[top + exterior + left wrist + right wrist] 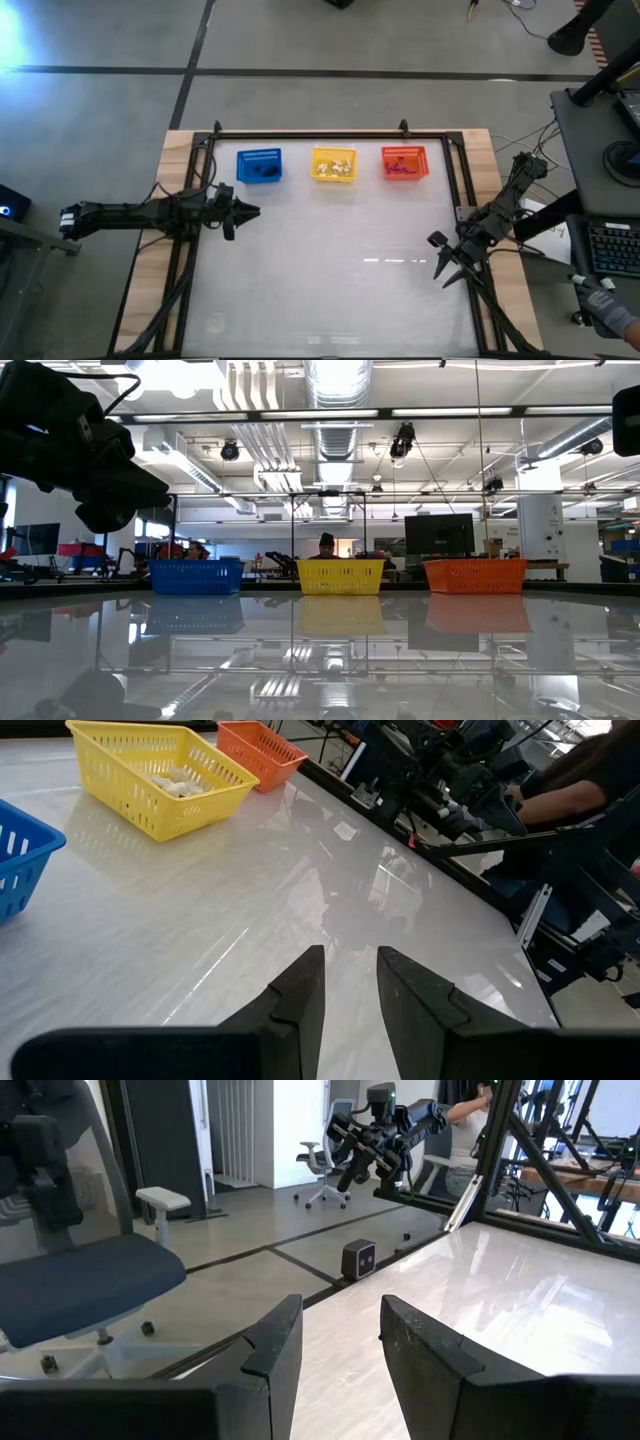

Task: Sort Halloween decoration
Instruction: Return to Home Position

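The Halloween decoration lies inside three mesh baskets in a row by the table's far edge. Dark trinkets (265, 171) are in the blue basket (259, 166). White ones (176, 783) are in the yellow basket (334, 164). Small dark and purple ones (400, 168) are in the orange-red basket (404, 163). My left gripper (250, 211) hovers at the table's left side, near the blue basket, open (350, 958) and with nothing in it. My right gripper (442, 265) hovers by the right edge, open (340, 1308), with nothing between its fingers.
A glossy white tabletop (330, 260) spreads between the two arms and the baskets, inside a black frame (330, 133). Beyond the right edge stand a desk with a keyboard (612, 250) and a person's gloved hand (605, 300). An office chair (90, 1280) stands off the table.
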